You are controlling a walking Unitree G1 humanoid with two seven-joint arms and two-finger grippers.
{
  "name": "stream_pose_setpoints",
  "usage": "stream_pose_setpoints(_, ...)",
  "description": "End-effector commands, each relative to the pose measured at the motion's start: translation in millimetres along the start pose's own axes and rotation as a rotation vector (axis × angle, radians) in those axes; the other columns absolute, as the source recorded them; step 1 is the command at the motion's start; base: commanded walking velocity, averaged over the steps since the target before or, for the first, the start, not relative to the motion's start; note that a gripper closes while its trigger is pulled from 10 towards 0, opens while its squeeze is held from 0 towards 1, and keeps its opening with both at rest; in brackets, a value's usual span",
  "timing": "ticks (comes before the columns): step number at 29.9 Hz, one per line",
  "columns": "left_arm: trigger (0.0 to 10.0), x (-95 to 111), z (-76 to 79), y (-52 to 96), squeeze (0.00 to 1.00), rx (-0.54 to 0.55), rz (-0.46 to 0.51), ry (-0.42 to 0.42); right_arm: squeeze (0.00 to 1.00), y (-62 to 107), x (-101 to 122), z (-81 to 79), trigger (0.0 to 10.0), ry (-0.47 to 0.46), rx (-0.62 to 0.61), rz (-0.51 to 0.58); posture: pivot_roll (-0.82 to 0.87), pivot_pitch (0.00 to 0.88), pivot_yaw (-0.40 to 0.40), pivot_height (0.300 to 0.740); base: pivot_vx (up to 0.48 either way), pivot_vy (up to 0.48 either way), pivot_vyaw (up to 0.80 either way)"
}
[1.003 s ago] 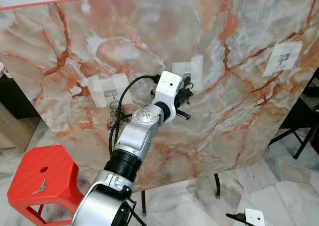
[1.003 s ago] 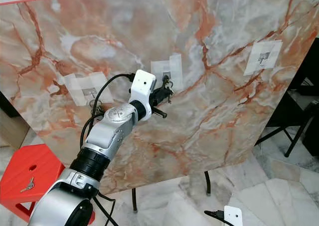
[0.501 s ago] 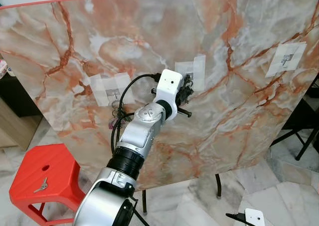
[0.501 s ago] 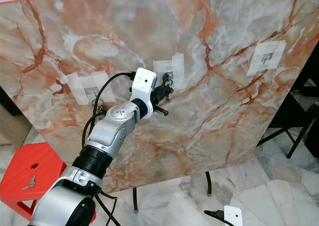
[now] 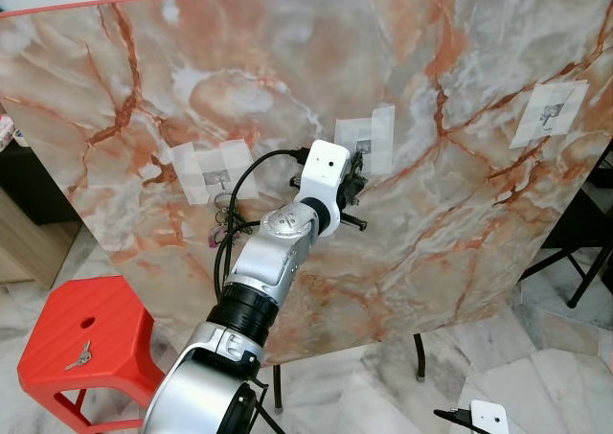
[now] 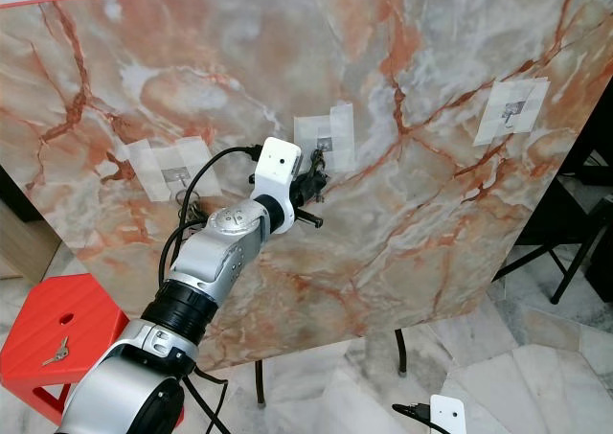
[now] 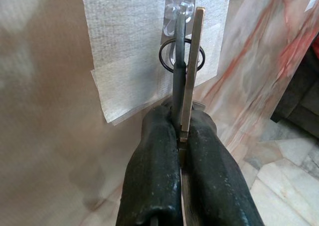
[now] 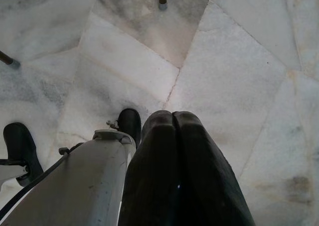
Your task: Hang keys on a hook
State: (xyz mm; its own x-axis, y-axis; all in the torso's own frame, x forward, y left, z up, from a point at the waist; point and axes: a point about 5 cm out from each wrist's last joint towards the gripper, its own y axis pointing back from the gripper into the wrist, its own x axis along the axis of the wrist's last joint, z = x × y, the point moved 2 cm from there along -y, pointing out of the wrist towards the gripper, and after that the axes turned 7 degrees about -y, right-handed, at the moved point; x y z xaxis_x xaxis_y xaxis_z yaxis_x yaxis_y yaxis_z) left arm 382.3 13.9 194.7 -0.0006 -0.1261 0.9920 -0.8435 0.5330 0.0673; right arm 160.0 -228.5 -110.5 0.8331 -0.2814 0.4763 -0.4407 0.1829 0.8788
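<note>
Fingers of the left claw (image 7: pixel 182 131) pinch shut on a flat brass-coloured key (image 7: pixel 192 69) held edge-on, so its dark wire key ring (image 7: pixel 198 56) can meet the clear plastic hook (image 7: pixel 178 16) taped under white fabric tape (image 7: pixel 132 41) to the tilted pink-veined marble slab (image 5: pixel 479 214). The ring appears to circle the hook's stem, though whether it hangs free I cannot tell. Below, a second small key (image 5: pixel 77 359) lies on the red plastic stool (image 5: pixel 57 333). The right claw (image 8: pixel 174 151), closed and empty, hangs idle over the marble floor (image 8: pixel 239 86).
</note>
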Motion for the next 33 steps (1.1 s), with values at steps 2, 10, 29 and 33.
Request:
stream_pose_setpoints(2, 10.0, 4, -0.3, -0.5, 0.00, 0.002, 0.001, -0.032, 0.00, 0.0, 0, -0.7, 10.0, -0.008, 0.002, 0.001, 0.03, 0.000, 0.027, 0.740, 0.000, 0.000, 0.00)
stream_pose_setpoints(10, 10.0, 5, -0.2, 0.6, 0.87, -0.004, 0.019, -0.033, 0.00, 0.0, 0, -0.5, 10.0, -0.008, 0.001, 0.001, 0.03, 0.000, 0.027, 0.740, 0.000, 0.000, 0.00)
stream_pose_setpoints(29, 10.0, -8, -13.9, 21.2, 0.87, -0.010, 0.024, -0.010, 0.00, 0.0, -1, -1.0, 10.0, -0.006, 0.005, 0.000, 0.03, 0.000, 0.024, 0.740, 0.000, 0.000, 0.00)
stream_pose_setpoints(33, 10.0, -26, -17.4, 47.7, 0.57, -0.119, -0.022, -0.054, 0.00, 0.1, -1, -1.3, 10.0, -0.011, 0.004, -0.001, 0.04, 0.000, 0.026, 0.740, 0.000, 0.000, 0.00)
